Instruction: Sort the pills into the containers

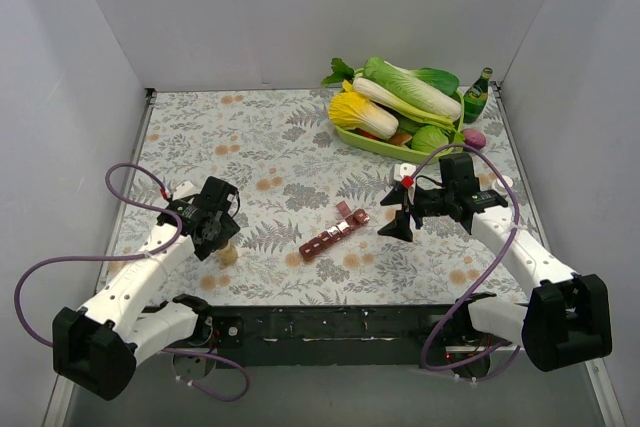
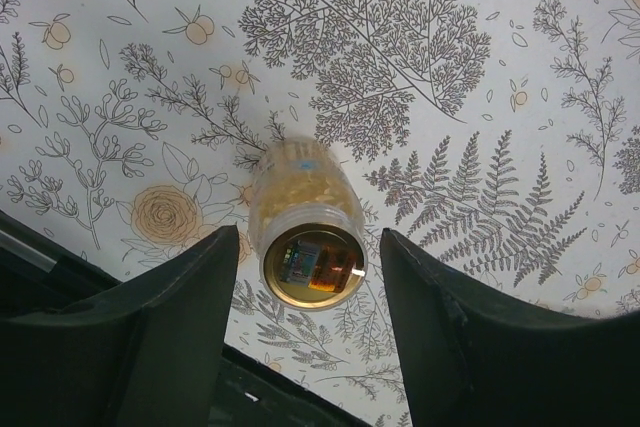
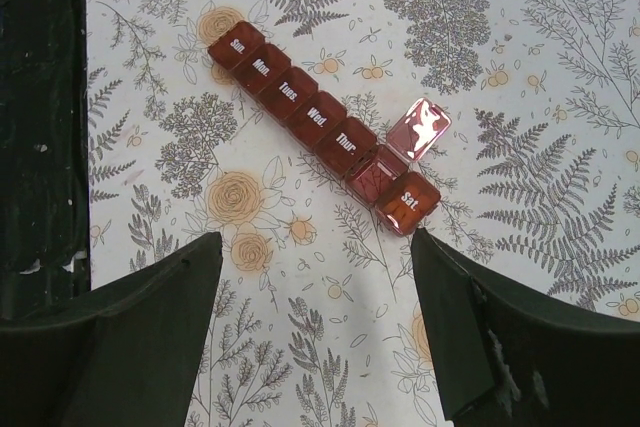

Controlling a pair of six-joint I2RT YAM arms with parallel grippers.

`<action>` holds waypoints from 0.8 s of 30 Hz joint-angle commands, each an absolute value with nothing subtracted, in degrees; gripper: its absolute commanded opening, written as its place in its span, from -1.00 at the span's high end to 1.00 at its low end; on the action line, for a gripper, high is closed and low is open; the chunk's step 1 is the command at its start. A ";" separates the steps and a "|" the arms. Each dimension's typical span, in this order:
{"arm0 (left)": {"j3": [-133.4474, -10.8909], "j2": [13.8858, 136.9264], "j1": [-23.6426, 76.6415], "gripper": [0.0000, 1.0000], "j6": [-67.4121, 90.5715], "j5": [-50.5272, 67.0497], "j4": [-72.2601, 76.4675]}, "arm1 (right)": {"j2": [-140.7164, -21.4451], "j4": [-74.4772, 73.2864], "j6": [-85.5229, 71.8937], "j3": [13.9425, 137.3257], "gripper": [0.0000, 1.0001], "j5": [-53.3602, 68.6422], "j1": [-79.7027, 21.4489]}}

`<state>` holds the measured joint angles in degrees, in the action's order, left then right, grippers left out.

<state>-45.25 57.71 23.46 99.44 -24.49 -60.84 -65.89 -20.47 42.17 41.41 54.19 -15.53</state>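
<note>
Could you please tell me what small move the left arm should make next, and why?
Probably close the left gripper on the bottle: it sits between the fingers with a gap on each side, so it is not gripped yet.

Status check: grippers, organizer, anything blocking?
Left gripper open, straddling pill bottle, no contact seen. Right gripper open beside pill organizer, one lid up. Nothing blocking.

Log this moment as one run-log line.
left pincer: open, straddling pill bottle, gaps both sides | right pincer: open, beside pill organizer | lid: one flipped open
</note>
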 commanded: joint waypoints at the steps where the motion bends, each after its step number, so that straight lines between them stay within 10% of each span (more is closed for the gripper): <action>1: -45.79 58.09 23.20 -0.12 100.19 -23.56 -61.70 | -66.18 -20.74 42.63 42.10 -0.67 55.46 -15.29; 10: -45.70 58.45 23.20 -0.01 99.93 -22.15 -61.61 | -67.15 -22.15 43.59 42.71 -0.67 55.46 -15.38; 18: -47.37 55.47 23.20 0.96 93.46 -18.82 -59.33 | -66.97 -24.25 46.57 42.71 -0.67 56.60 -15.38; 24: -48.78 50.01 23.29 1.00 76.04 12.87 -45.29 | -66.36 -37.92 65.16 44.29 -0.66 64.42 -16.61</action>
